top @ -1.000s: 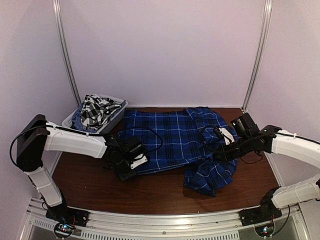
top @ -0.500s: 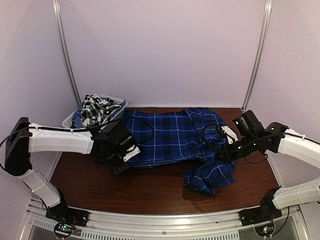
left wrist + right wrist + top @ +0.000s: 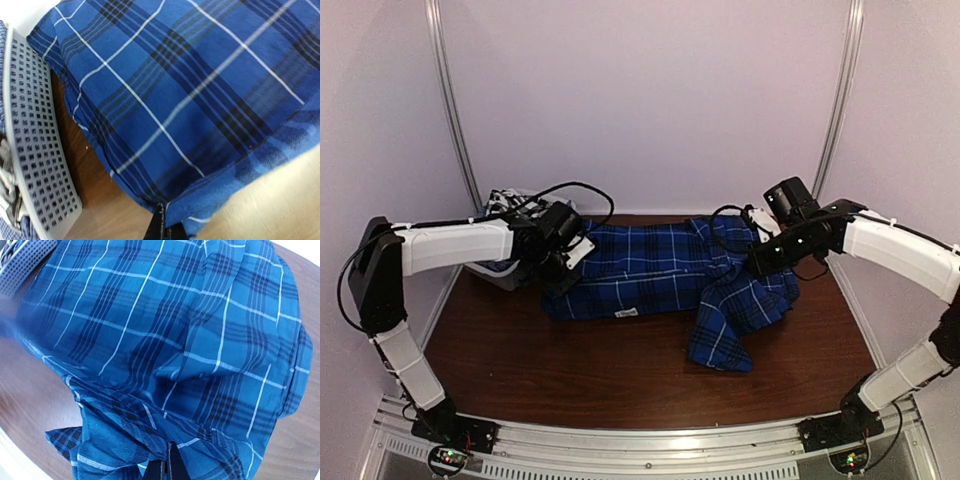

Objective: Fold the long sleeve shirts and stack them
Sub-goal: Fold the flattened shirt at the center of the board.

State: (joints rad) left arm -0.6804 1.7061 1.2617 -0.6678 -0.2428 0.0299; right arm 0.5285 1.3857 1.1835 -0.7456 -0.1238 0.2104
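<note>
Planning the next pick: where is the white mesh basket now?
The basket sits at the table's far left, mostly hidden behind the left arm in the top view; the left wrist view shows its mesh wall beside the blue shirt.

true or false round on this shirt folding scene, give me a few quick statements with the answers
1. The white mesh basket stands at the left rear of the table. True.
2. The blue plaid shirt lies inside the basket. False: it lies on the table, beside the basket.
3. The left pincer is open above the shirt. False: it is shut on the shirt's edge.
4. The right pincer is shut on the shirt's fabric. True.
</note>
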